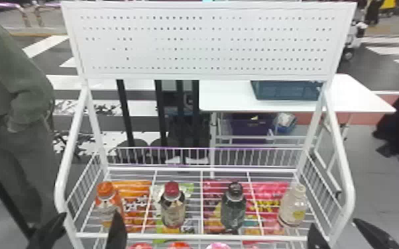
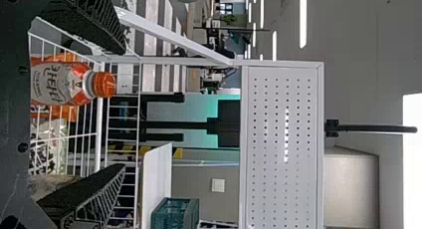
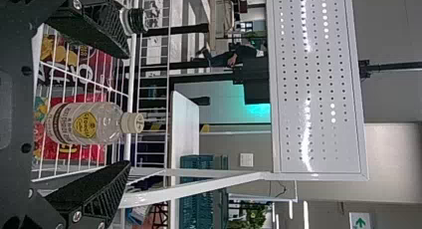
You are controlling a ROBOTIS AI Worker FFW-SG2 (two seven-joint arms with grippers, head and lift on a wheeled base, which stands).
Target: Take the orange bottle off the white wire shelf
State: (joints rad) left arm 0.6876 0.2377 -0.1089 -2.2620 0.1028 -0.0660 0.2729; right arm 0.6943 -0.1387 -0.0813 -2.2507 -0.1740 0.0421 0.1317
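At the left end of the white wire shelf [image 1: 175,237] stands the orange bottle [image 1: 106,202], upright with an orange cap. My left gripper [image 1: 86,231] is open at the shelf's front left corner, in front of the bottle. In the left wrist view the orange bottle [image 2: 64,83] lies between the spread fingers of my left gripper [image 2: 122,109], with neither finger touching it. My right gripper [image 1: 336,230] is parked open at the front right corner; in the right wrist view a clear bottle stands between the fingers of this gripper [image 3: 128,109].
A red-capped bottle [image 1: 172,205], a black-capped bottle [image 1: 234,207] and a pale-capped clear bottle [image 1: 292,207] share the shelf. Snack bags show beneath the wires. White side rails [image 1: 66,165] rise to a perforated panel [image 1: 208,43]. Behind is a table [image 1: 228,99] with a teal basket [image 1: 286,90].
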